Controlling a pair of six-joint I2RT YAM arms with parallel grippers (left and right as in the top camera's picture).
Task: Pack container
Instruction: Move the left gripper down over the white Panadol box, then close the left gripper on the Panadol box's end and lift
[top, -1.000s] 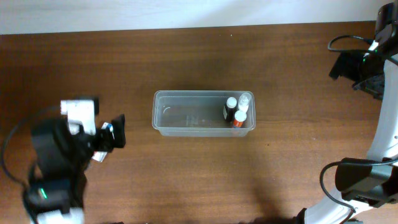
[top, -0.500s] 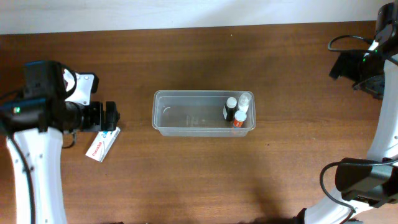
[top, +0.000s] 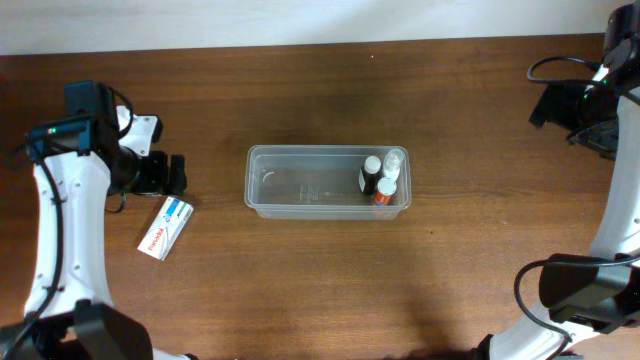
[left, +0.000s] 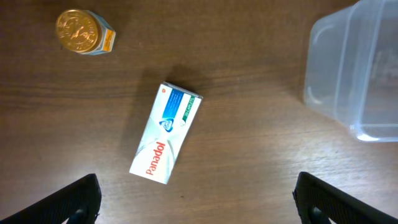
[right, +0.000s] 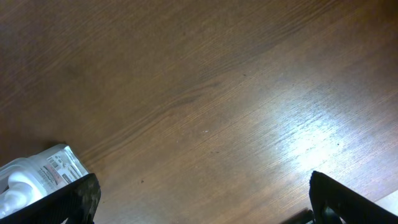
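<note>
1. Two sets of jaws are at the table (top: 300, 290), and both stand wide apart with nothing between them.
2. Seen from my left wrist, the box (left: 166, 134) lies flat just ahead of my left jaws, toward 11 o'clock and not touching them.
3. Its long axis runs from 7 o'clock to 1 o'clock in that view, askew to the line between my fingertips. I judge the wrist must turn so the jaws close across the narrow sides.
4. From overhead, the container (top: 300, 185) sits mid-table, at 3 o'clock from my left jaws. Its long axis runs 9 to 3, and three small bottles (top: 383, 175) crowd its 3 o'clock end.
5. My left arm (top: 55, 230) is plainly nearer the box. My right arm (top: 625, 215) keeps its jaws far off by the table's 2 o'clock corner.
</note>
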